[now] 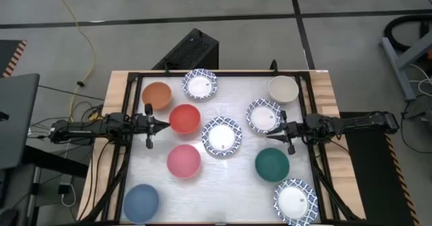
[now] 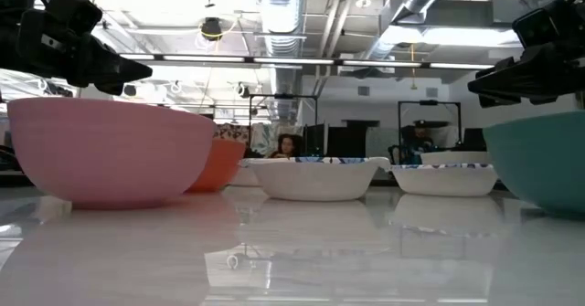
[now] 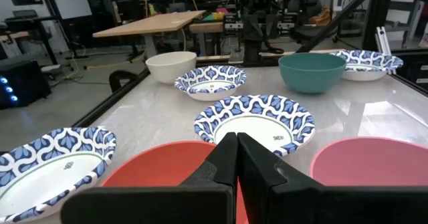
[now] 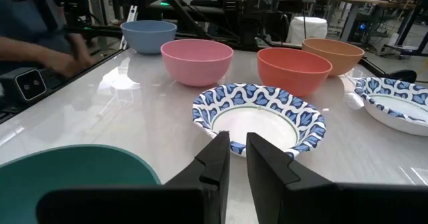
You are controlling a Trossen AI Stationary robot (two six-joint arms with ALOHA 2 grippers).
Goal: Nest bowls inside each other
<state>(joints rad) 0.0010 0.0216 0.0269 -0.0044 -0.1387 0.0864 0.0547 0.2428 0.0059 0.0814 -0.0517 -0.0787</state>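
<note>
Fingertips of left gripper [image 3: 236,138] pressed together, clenched on nothing, poised just beside the near rim of the red bowl [image 1: 184,118], tip aimed toward table centre. Straight ahead past that red bowl: centre patterned bowl [image 1: 221,136]. To either side of the same gripper, orange bowl [image 1: 156,95] toward the far edge, pink bowl [image 1: 183,160] toward the near edge, both close but apart from it.

Opposite, right gripper [image 4: 237,138] parted by a narrow gap, empty, pointing back at the centre patterned bowl from the other side. Flanked by a second patterned bowl [image 1: 263,115] and the dark green bowl [image 1: 272,164], touching neither as far as can be told from above.

Deciding relation, by judgement: red bowl directly in front of the left tip, nearer to that arm than any other; centre patterned bowl between the two arms, with the right one holding the unobstructed line to it. Round shapes, so no long axis to align with; only the rim to take from the side.

Farther out: cream bowl [image 1: 283,89] and a third patterned bowl [image 1: 200,84] along the far edge, blue bowl [image 1: 141,202] and a fourth patterned bowl [image 1: 295,201] at the near corners. All ten separate on the table [image 1: 236,185], none nested yet.
</note>
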